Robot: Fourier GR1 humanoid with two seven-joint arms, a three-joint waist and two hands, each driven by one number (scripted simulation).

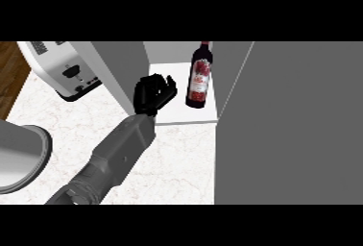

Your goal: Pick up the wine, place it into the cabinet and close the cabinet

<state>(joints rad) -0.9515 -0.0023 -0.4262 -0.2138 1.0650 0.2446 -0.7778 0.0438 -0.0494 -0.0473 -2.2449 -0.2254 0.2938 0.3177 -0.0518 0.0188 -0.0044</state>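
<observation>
The big grey cabinet door [297, 125] fills the whole right side, swung out over the pale marbled surface [177, 158], and beside it there's the cabinet [120, 62] itself, open, its white shelf floor showing between grey walls. Down at the lower left, a large grey rounded object [21, 156] pokes in from the edge, hard to say what it is. Up at the top left, a white toaster [60, 67] with a dark base and a lever on its front, sitting on the surface next to the cabinet's left wall. Now the arm: a grey forearm comes up from the lower left, and the left hand [151, 96] is right at the cabinet's mouth, black fingers curled in toward the palm, holding nothing. And just beside it, apart from the fingers, the wine [199, 77] stands upright on the shelf floor inside the cabinet: dark glass, slim neck, a red and white label down its front.
</observation>
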